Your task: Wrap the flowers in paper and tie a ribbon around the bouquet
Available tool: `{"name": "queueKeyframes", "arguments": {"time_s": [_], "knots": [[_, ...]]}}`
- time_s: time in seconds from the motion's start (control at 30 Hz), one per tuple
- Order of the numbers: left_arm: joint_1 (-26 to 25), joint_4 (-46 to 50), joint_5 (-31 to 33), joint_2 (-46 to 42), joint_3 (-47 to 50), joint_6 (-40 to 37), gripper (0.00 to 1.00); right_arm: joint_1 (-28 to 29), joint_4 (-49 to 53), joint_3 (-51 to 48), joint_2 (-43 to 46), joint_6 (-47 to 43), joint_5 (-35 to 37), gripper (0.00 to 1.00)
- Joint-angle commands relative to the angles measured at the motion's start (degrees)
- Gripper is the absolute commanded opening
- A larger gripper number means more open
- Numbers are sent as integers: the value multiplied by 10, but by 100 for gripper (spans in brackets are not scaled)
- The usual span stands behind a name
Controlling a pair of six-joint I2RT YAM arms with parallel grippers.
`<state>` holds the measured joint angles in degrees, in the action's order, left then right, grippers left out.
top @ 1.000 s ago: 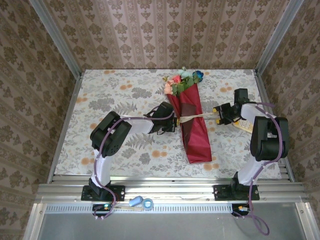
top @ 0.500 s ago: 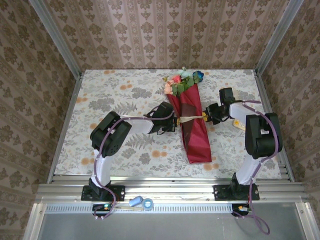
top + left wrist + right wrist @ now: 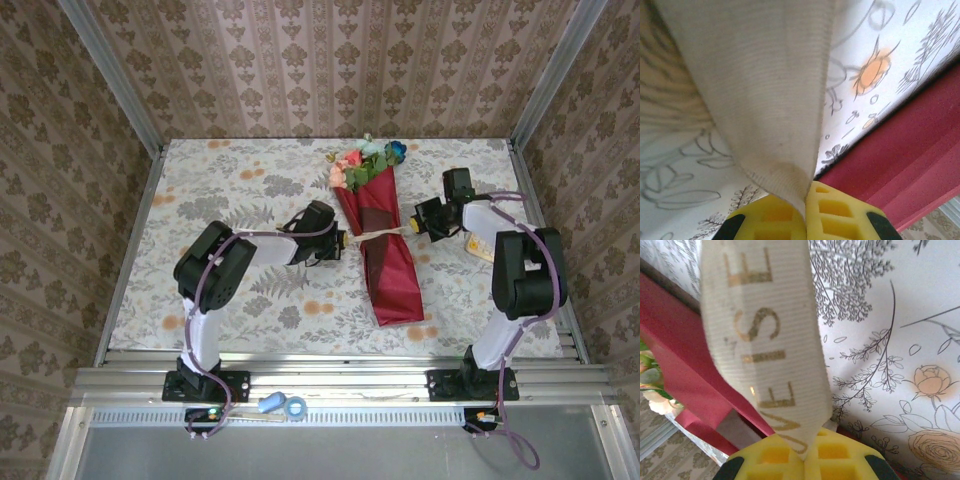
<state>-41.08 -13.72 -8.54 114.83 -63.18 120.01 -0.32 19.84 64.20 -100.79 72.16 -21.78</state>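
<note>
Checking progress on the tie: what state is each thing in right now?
bouquet: wrapped, lying flat.
flowers: poking out of its far end.
ribbon: stretched across the bouquet, held at both ends.
left claw: shut on the ribbon.
right claw: shut on the ribbon.

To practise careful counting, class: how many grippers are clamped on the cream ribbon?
2. The left gripper pinches the ribbon just left of the bouquet; the right gripper pinches it just right of the bouquet.
</note>
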Motion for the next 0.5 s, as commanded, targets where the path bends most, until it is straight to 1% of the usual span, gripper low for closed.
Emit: {"name": "queueKeyframes", "arguments": {"time_s": [0.0, 0.13, 0.27, 0.47], "knots": [[17, -11, 9, -30, 24, 55, 0, -26, 0, -18, 30, -14, 21, 0], [37, -36, 16, -46, 58, 54, 0, -56, -24, -33, 38, -18, 10, 0], [55, -56, 22, -64, 86, 52, 0, -76, -19, -36, 41, -28, 9, 0], [78, -78, 26, -85, 117, 51, 0, -102, -41, -63, 37, -15, -3, 0]]}}
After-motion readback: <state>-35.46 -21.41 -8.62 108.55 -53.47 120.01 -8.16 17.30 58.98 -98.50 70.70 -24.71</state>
